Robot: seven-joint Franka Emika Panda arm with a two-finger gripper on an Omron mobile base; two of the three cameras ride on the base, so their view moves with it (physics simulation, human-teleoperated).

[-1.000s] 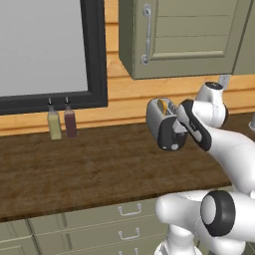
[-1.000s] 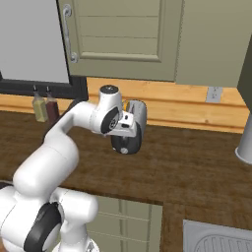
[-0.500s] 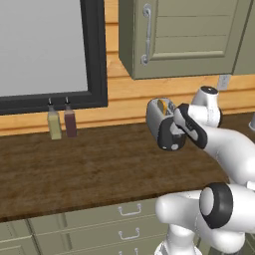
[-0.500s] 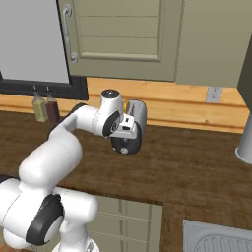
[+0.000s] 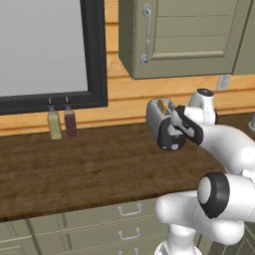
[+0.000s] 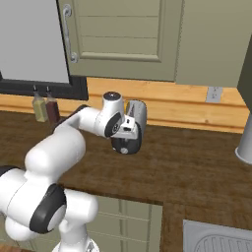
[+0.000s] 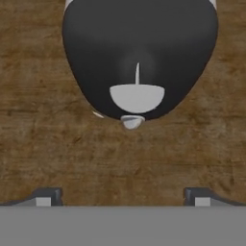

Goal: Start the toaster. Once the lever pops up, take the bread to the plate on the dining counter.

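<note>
A toaster with a silver body and a dark end stands on the wood counter by the wall, also seen from the other side. A golden edge of bread shows in its top slot. My gripper hovers over the toaster's dark end. In the hand view the gripper is open, with nothing between its fingertips. That view looks down on the toaster, its pale lever and a small knob. The plate and the dining counter are out of view.
Two bottles stand against the wall under a black-framed window. Cabinets hang above the toaster. A grey cylinder stands at the counter's right end, with a sink below it.
The hand has edged slightly closer over the toaster's dark end. The jaws have stayed open and the toaster has not moved.
</note>
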